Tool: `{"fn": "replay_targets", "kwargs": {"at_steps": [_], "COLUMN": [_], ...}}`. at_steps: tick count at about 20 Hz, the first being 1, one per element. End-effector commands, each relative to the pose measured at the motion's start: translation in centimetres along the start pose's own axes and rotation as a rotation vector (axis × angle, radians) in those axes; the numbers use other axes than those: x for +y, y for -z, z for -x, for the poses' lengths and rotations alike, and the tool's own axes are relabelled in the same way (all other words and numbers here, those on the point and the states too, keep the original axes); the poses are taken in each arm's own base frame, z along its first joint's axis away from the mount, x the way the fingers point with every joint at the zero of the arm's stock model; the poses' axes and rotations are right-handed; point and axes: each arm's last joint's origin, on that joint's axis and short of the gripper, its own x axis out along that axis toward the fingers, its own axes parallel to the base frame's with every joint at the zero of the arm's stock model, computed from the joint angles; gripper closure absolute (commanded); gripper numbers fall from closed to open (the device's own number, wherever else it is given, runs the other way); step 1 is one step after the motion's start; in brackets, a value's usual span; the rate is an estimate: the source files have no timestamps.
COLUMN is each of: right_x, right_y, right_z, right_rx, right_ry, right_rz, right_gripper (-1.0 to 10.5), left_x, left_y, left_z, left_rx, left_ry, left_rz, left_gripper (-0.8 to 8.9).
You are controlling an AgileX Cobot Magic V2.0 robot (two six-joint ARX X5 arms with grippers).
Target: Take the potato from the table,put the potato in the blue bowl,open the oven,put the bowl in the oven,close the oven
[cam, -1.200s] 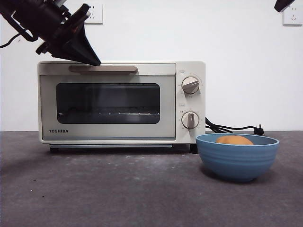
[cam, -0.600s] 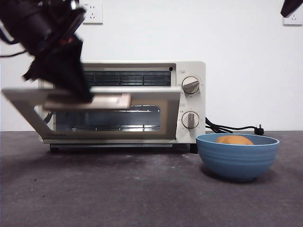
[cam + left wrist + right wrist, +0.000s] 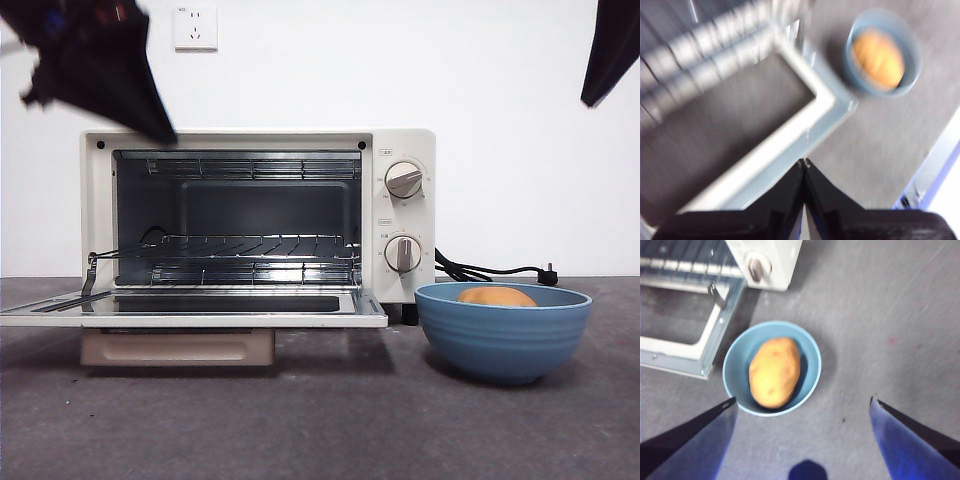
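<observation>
Left fingers (image 3: 803,162) pressed together, holding nothing; right fingers (image 3: 802,402) spread wide above the potato (image 3: 775,371).

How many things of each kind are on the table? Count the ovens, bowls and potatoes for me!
Ovens: 1, the cream oven with its door open.
Bowls: 1, the blue bowl beside the oven.
Potatoes: 1, the potato inside the bowl.
Total: 3 things on the table.

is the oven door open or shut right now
Open. The oven door lies flat out in front, level with the table, and the wire rack inside shows.
</observation>
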Motion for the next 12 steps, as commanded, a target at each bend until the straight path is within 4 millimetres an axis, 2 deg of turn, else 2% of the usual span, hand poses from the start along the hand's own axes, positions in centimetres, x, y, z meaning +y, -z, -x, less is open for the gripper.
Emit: {"fn": "replay_targets", "kwargs": {"at_steps": [1,5,7,9,12], "right_x": [-0.7,-2.2,-2.7,-2.9,-3.1], "right_y": [-0.3,-1.0,-1.3,-1.4,-1.3], "right_z": [-1.2,-4.4,-6.4,-8.3,-10.2], "right_rx": [0.051,0.155,0.201,0.246,0.283], "right_ry": [0.005,-0.034,-0.059,-0.064,-0.061], "right_rz": [-0.046,-0.109,-0.130,-0.136,-0.136], "right_gripper": [5.1,5.2,5.8,5.8,5.8], "left_x": [-1.2,-3.6,-4.5,-5.1,-5.4], "left_y": [0.1,1.4,2.5,3.5,4.4], "left_z": [3.3,8.7,10.5,11.6,12.1], "left_rx": [-0.121,-0.290,-0.329,-0.329,-0.299], "left_ry": [-0.065,-0.123,-0.124,-0.123,-0.121], "left_rz": [-0.043,-0.085,-0.086,-0.086,-0.075], "left_gripper": [8.21,8.21,8.22,8.22,8.22]}}
